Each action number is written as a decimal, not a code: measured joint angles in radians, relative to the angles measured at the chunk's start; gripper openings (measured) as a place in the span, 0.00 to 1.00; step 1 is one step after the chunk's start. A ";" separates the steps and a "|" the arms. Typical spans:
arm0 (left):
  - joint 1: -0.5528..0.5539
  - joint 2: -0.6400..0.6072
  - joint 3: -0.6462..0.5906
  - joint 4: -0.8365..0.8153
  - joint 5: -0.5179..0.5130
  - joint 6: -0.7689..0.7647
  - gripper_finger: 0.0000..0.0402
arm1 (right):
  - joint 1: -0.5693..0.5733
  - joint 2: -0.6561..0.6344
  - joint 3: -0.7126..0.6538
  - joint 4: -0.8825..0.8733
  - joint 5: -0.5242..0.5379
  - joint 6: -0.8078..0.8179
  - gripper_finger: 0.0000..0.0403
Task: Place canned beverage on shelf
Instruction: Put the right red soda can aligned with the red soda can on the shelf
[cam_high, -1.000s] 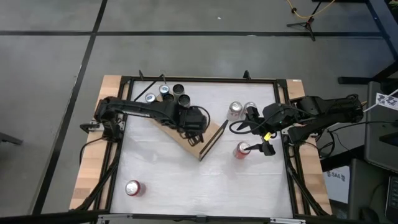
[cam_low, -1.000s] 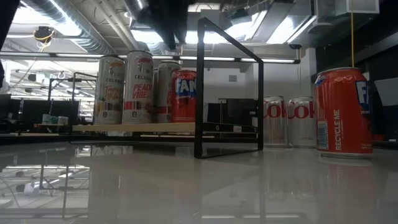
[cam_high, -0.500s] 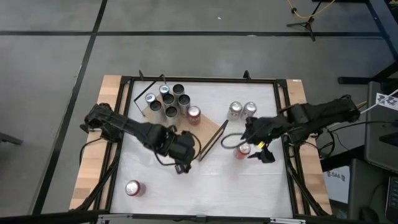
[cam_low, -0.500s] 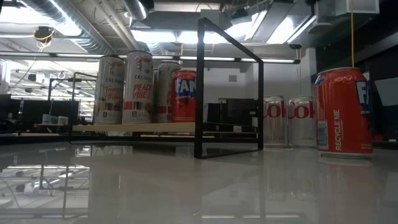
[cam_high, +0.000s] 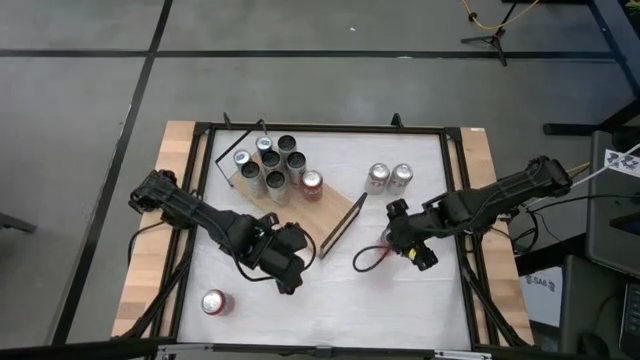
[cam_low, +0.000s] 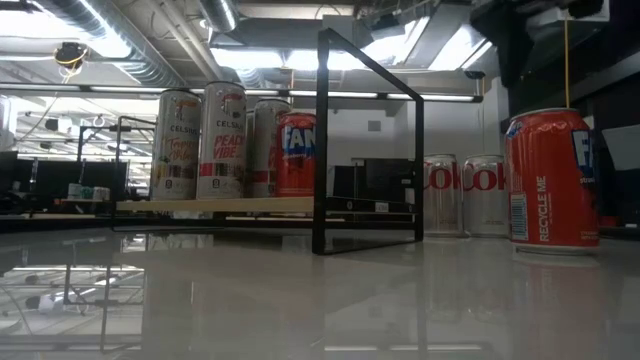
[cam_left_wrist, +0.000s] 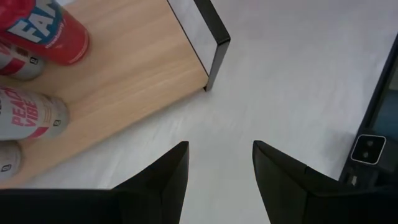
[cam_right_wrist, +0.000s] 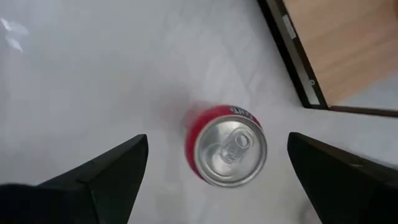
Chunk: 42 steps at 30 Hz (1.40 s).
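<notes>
White tabletop (cam_high: 330, 290): bare stretch around left gripper (cam_high: 288, 272), fingers partly open, holding nothing. Light-brown wooden shelf board on black frame (cam_high: 322, 210) mid-table, cans at its far end. Right gripper (cam_high: 402, 240), fingers spread wide, above upright red can (cam_right_wrist: 226, 146).

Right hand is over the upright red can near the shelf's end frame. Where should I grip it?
Take the upright red aluminium can by its round side wall, descending from straight above. The open right hand already has a finger either side, and bare table surrounds it.
</notes>
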 joint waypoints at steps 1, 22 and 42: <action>0.000 0.000 0.000 0.002 0.000 0.000 0.42 | 0.000 0.006 -0.006 0.002 0.002 -0.031 0.94; 0.000 0.000 0.000 0.014 -0.002 -0.052 0.42 | -0.001 0.199 -0.026 -0.025 0.073 -0.356 0.94; 0.000 0.000 0.000 0.015 -0.002 -0.068 0.42 | -0.001 0.250 -0.078 -0.018 0.096 -0.349 0.86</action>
